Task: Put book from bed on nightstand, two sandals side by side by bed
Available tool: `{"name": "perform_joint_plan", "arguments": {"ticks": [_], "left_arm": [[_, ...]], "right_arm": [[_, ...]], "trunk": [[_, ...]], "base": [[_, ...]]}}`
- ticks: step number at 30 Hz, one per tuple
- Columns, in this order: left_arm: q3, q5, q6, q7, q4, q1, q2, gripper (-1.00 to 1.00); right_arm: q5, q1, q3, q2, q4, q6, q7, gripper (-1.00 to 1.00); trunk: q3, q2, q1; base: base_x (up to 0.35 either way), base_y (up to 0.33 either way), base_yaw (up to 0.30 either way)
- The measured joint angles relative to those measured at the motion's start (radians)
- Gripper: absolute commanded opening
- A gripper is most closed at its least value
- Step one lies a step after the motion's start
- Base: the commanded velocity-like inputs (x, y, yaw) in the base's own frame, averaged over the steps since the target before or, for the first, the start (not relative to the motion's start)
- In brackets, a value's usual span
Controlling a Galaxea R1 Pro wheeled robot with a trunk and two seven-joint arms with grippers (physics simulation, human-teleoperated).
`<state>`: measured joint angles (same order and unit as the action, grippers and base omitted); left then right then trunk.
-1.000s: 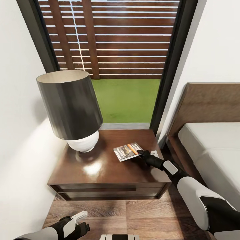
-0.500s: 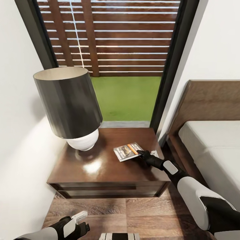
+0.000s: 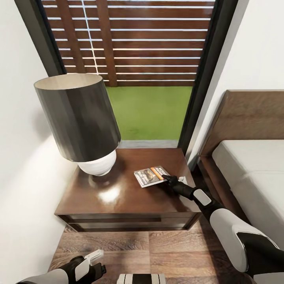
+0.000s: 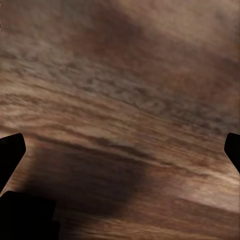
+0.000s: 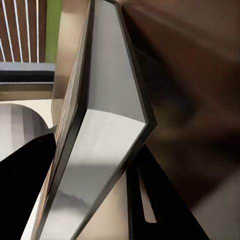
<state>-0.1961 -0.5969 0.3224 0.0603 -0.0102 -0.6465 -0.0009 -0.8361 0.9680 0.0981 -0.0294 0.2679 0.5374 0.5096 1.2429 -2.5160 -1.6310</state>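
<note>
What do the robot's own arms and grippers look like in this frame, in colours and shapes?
Both arms are smooth segmented shells. The right arm has a rounded white forearm cover, a black section toward the elbow, and a slim black wrist bearing a white panel. The right gripper is black. The left gripper is black with white plates. No cables or markings show.

This is a home bedroom. A bed (image 3: 252, 165) sits at the right of the frame, a lamp (image 3: 81, 122) on a nightstand (image 3: 126, 197) at centre. A tall window (image 3: 134, 67) fills the top.

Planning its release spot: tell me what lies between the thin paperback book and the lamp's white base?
Only bare glossy dark wood nightstand top lies between book and base, in head view.
</note>
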Motion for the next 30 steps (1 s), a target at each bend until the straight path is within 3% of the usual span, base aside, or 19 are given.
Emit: {"name": "perform_joint_plan", "arguments": {"ticks": [22,26,28,30], "left_arm": [[0.000,-0.001,0.000,0.000,0.000,0.000,0.000,1.00],[0.000,-0.001,0.000,0.000,0.000,0.000,0.000,1.00],[0.000,-0.001,0.000,0.000,0.000,0.000,0.001,1.00],[0.000,-0.001,0.000,0.000,0.000,0.000,0.000,1.00]], "right_arm": [[0.000,0.000,0.000,0.000,0.000,0.000,0.000,-1.00],[-0.001,0.000,-0.001,0.000,-0.010,-0.001,-0.032,-1.00],[0.029,0.000,-0.008,0.000,-0.013,-0.011,-0.033,-1.00],[0.032,0.000,-0.008,0.000,-0.013,-0.011,-0.033,-1.00]], "trunk": [[0.000,0.000,0.000],[-0.015,0.001,0.002],[-0.023,0.001,0.003],[-0.031,0.002,0.003]], "base": [[0.000,0.000,0.000],[0.000,0.000,0.000],[0.000,0.000,0.000],[0.000,0.000,0.000]]}}
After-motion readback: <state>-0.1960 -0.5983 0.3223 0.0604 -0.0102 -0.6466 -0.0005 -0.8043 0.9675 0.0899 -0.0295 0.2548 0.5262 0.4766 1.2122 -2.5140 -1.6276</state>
